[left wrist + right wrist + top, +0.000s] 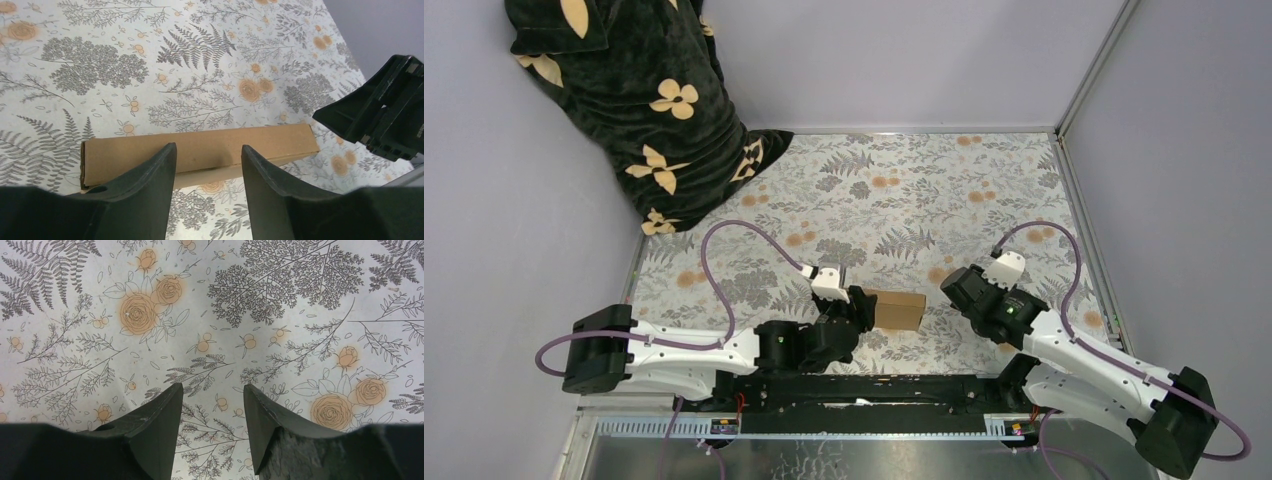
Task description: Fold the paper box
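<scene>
Brown cardboard, the closed paper box (210, 147) lies flat on the floral surface (210, 300) just ahead of the left fingers (150, 185), which stand apart, unclamped. Right fingers (155, 425), likewise apart, hang over the print nearby.

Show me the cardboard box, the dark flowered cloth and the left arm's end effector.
paper box (902, 309), top external view, its brown top face.
dark flowered cloth (639, 110), top external view, its middle.
left end effector (209, 149), left wrist view, midway between its fingertips.
</scene>
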Action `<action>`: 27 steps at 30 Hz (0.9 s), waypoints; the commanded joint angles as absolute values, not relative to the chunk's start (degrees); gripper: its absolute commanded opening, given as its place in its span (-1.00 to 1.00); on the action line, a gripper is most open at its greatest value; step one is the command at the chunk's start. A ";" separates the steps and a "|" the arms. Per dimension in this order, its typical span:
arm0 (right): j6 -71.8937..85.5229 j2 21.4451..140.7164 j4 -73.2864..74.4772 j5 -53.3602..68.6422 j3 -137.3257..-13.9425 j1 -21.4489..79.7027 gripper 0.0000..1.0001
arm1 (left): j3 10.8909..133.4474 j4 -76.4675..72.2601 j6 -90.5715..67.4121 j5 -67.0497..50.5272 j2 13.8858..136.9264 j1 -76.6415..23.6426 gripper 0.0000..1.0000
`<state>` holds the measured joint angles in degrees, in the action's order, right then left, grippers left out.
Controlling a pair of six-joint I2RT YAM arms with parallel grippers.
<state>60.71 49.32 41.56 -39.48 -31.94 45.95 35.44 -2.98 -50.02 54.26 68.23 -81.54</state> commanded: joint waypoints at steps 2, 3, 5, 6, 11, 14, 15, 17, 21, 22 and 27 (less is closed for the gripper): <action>58.85 50.42 37.90 -37.57 -32.72 45.44 0.12 | 33.44 -5.52 -39.75 55.22 67.03 -80.95 0.16; 58.61 50.52 37.37 -36.97 -32.74 45.44 0.12 | 33.26 -7.09 -37.99 55.70 66.98 -80.93 0.16; 57.72 50.46 35.95 -35.53 -32.86 45.44 0.12 | 33.01 -10.77 -32.87 56.46 66.89 -80.89 0.16; 57.29 50.45 35.73 -35.06 -33.07 45.44 0.12 | 33.14 -11.97 -30.99 56.96 67.01 -80.87 0.17; 55.53 50.20 36.31 -33.83 -34.81 45.43 0.13 | 35.56 -16.11 -21.94 58.86 67.31 -80.86 0.18; 55.02 50.19 36.93 -33.18 -35.51 45.43 0.13 | 37.14 -17.03 -18.54 59.04 66.35 -80.86 0.19; 54.95 50.12 37.29 -33.02 -35.72 45.44 0.13 | 38.18 -15.75 -18.36 59.06 65.78 -80.86 0.19; 54.93 49.98 38.27 -32.44 -36.03 45.46 0.13 | 40.72 -9.82 -20.51 59.81 64.12 -80.84 0.19; 55.56 49.14 38.89 -29.45 -34.32 45.53 0.11 | 47.28 16.26 -35.94 63.36 60.06 -80.46 0.16; 56.14 48.76 38.69 -28.48 -33.26 45.53 0.10 | 48.42 25.70 -40.51 63.58 58.80 -80.42 0.12; 58.55 46.09 36.77 -25.87 -28.26 45.70 0.07 | 45.64 44.02 -58.30 60.67 49.45 -80.42 -0.56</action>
<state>56.42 48.07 37.43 -28.80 -31.22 45.78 48.14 21.15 -41.78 60.01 55.35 -80.88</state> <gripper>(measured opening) 0.537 0.320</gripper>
